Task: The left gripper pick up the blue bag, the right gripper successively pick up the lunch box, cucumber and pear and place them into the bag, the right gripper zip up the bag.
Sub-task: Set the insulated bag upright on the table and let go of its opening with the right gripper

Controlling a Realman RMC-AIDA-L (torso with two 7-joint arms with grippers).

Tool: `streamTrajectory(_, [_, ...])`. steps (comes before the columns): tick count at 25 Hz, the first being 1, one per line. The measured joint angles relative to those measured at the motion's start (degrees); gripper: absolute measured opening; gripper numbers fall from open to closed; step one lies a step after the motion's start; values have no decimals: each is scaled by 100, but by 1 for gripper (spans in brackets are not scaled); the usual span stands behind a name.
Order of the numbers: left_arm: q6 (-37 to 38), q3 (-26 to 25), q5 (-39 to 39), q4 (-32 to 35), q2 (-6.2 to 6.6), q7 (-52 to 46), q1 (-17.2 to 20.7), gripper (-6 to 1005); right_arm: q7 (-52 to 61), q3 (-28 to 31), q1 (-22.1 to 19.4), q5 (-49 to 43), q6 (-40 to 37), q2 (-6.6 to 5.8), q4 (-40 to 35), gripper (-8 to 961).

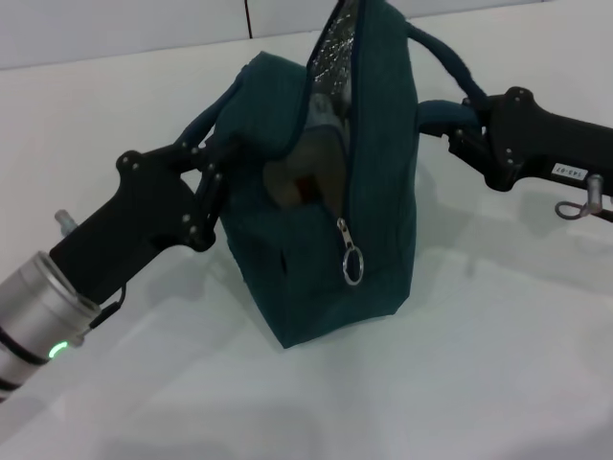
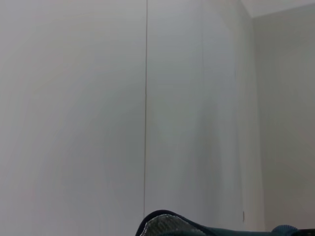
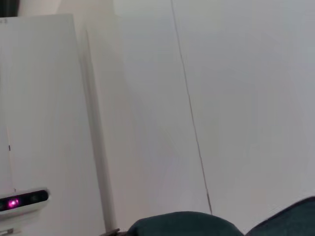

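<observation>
The blue bag [image 1: 369,182] stands at the middle of the white table, its top partly open with the silvery lining [image 1: 337,48] showing. Its zipper ring pull [image 1: 352,261] hangs on the front. My left gripper [image 1: 222,153] is shut on the bag's left handle and flap. My right gripper [image 1: 467,117] is shut on the right loop handle [image 1: 442,59]. A dim brownish shape [image 1: 295,182] shows inside the opening; I cannot tell what it is. The lunch box, cucumber and pear are out of view. The bag's edge also shows in the left wrist view [image 2: 170,225] and the right wrist view [image 3: 182,223].
The white table [image 1: 479,364] spreads around the bag, with a white wall [image 1: 115,29] behind it. A metal hook [image 1: 584,203] hangs under my right arm. In the right wrist view, a white device [image 3: 19,201] shows a pink light.
</observation>
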Motion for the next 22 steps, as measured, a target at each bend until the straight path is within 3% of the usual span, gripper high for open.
streamTrajectory(6, [63,9,53,-19,0,271,98,48,152,-29,-107,-6,-4,38,7,2])
streamTrajectory(12, [72,20,227,-18,0,378,78,50,212,-52,-160,-114,11,35,21,79])
streamTrajectory(17, [164,20,394,-8,0,387,37,205,214,-21,-236,-148,-45,20,79,233])
streamTrajectory(22, [147,20,478,-12,-1,387,34,341,213,20,-376,-120,-328,-4,29,314])
